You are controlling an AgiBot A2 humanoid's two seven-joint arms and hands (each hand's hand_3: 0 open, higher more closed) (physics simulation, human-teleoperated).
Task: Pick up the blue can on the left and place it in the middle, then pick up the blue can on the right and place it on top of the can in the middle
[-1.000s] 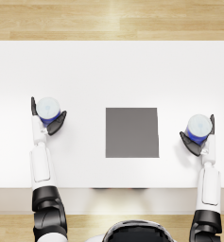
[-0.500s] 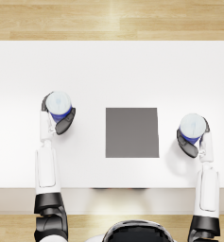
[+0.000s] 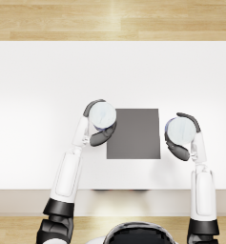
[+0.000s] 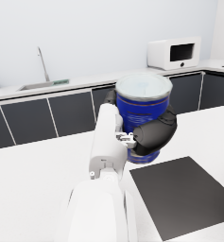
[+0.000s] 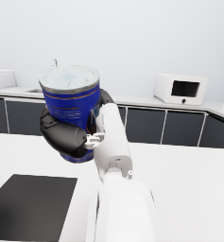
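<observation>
My left hand (image 3: 99, 135) grips a blue can with a pale lid (image 3: 102, 116), held above the table at the left edge of the dark square mat (image 3: 136, 138). The left wrist view shows the same can (image 4: 142, 109) upright in that hand (image 4: 149, 137), lifted beside the mat. My right hand (image 3: 181, 145) grips the other blue can (image 3: 181, 129) just right of the mat. The right wrist view shows this can (image 5: 71, 101) upright and raised in the hand (image 5: 68, 137), with the mat (image 5: 30, 201) below.
The white table (image 3: 47, 76) runs to its front edge (image 3: 109, 190) near me, with wooden floor (image 3: 109, 19) beyond it. The wrist views show a kitchen counter with a sink (image 4: 40, 85) and a microwave (image 5: 180, 89) behind.
Both hands have carried their cans inward toward the mat. The left can went from the far left to the mat's left edge. The right can shifted slightly left.
</observation>
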